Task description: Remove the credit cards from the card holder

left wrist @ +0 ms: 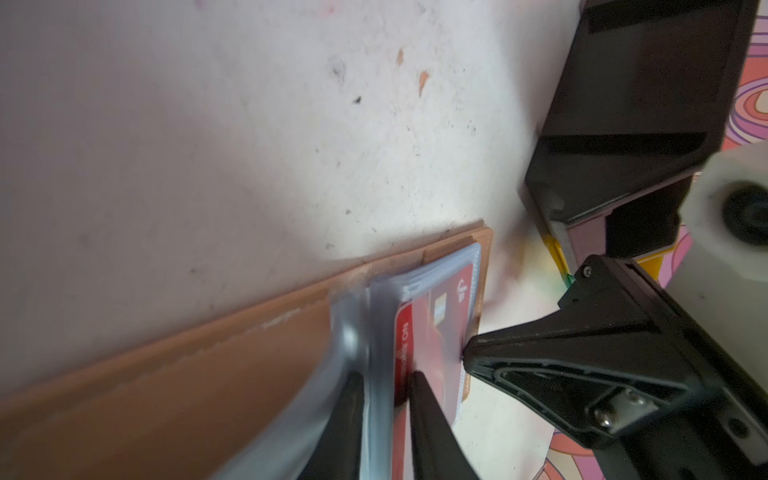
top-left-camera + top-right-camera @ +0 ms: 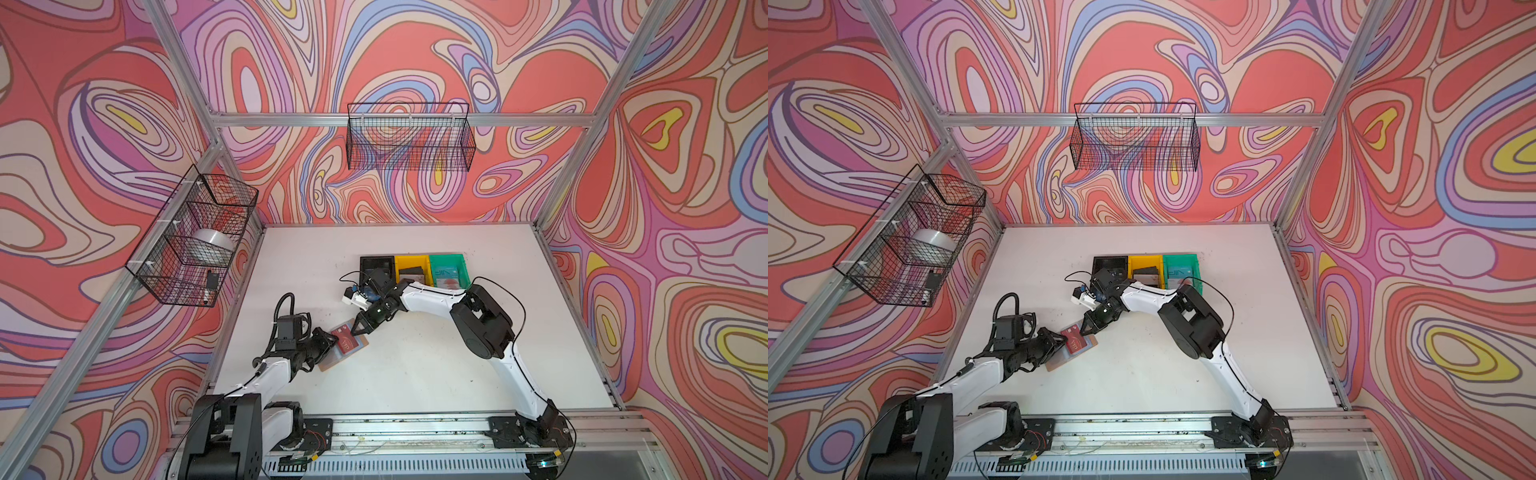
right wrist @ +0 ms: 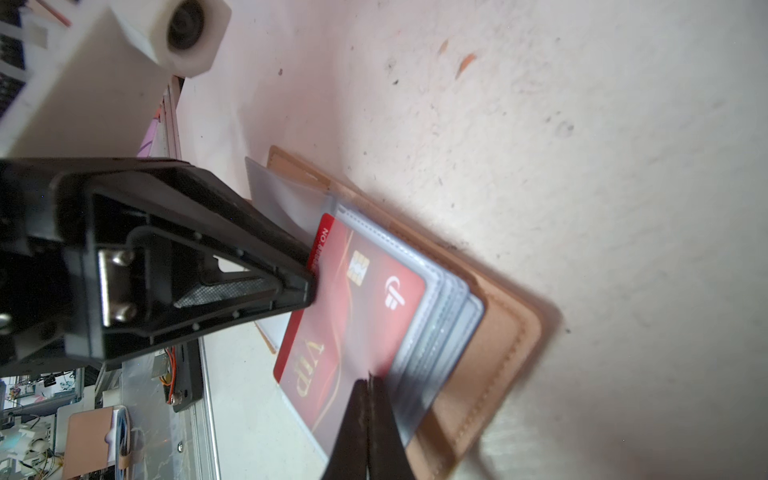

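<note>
The tan card holder (image 2: 328, 365) (image 2: 1057, 365) (image 1: 208, 374) (image 3: 498, 332) lies open on the white table, its clear sleeve pages fanned. A red credit card (image 2: 347, 338) (image 3: 353, 311) (image 1: 436, 332) with gold "VIP" lettering sticks partly out of the top sleeve. My left gripper (image 2: 332, 340) (image 1: 386, 399) (image 3: 309, 282) is part open around that card's exposed end, with a lifted sleeve page also between its jaws. My right gripper (image 2: 356, 331) (image 3: 368, 380) (image 1: 467, 353) is shut and holds nothing. Its tip presses down on the sleeve over the card's far end.
Black (image 2: 376, 262), yellow (image 2: 411, 262) and green (image 2: 446, 259) bins stand in a row behind the right gripper. The green one holds a teal card (image 2: 446, 272) and a pale card with a red circle (image 2: 451, 284). Wire baskets (image 2: 195, 241) (image 2: 409, 137) hang on the walls.
</note>
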Controlling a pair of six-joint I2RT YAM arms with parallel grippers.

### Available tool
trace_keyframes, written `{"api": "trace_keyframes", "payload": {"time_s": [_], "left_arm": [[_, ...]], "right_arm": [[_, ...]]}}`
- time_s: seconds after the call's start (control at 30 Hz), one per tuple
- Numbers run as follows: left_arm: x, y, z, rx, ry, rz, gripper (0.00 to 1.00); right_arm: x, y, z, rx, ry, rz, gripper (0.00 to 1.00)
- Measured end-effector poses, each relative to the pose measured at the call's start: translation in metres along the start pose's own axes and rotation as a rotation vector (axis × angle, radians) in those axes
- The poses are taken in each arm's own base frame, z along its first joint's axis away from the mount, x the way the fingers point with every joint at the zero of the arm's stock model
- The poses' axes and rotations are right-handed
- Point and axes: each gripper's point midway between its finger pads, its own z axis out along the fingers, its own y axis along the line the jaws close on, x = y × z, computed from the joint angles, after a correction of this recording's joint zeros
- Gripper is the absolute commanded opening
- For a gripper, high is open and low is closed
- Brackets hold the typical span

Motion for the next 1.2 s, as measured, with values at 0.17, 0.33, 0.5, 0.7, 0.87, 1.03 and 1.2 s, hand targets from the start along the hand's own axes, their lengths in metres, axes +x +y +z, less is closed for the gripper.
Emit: {"api": "trace_keyframes", "payload": {"time_s": [0.17, 0.33, 0.5, 0.7, 0.87, 1.03, 1.2], "left_arm": [[0.0001, -0.0001, 0.0003, 0.001, 0.002, 0.000, 0.21], [0.0002, 0.0001, 0.0004, 0.001, 0.002, -0.001, 0.18], [0.0002, 0.0000, 0.0004, 0.001, 0.002, 0.000, 0.15], [0.0003, 0.0000, 0.0004, 0.002, 0.003, 0.000, 0.13], [0.0005, 0.0002, 0.0005, 0.001, 0.003, -0.001, 0.13], [0.0010, 0.0009, 0.0007, 0.004, 0.001, 0.001, 0.12], [0.0011, 0.0006, -0.0001, 0.009, -0.006, 0.006, 0.13]], "right_arm": [[0.0000, 0.0000, 0.0001, -0.001, 0.000, 0.000, 0.05], [0.0005, 0.0005, 0.0004, -0.004, 0.001, 0.000, 0.05], [0.0012, 0.0012, 0.0014, -0.009, 0.003, 0.003, 0.05], [0.0018, 0.0018, 0.0018, -0.015, 0.005, 0.004, 0.05], [0.0019, 0.0017, 0.0019, -0.016, 0.006, 0.005, 0.05], [0.0023, 0.0019, 0.0024, -0.019, 0.007, 0.009, 0.05], [0.0026, 0.0023, 0.0028, -0.024, 0.008, 0.015, 0.05]]}}
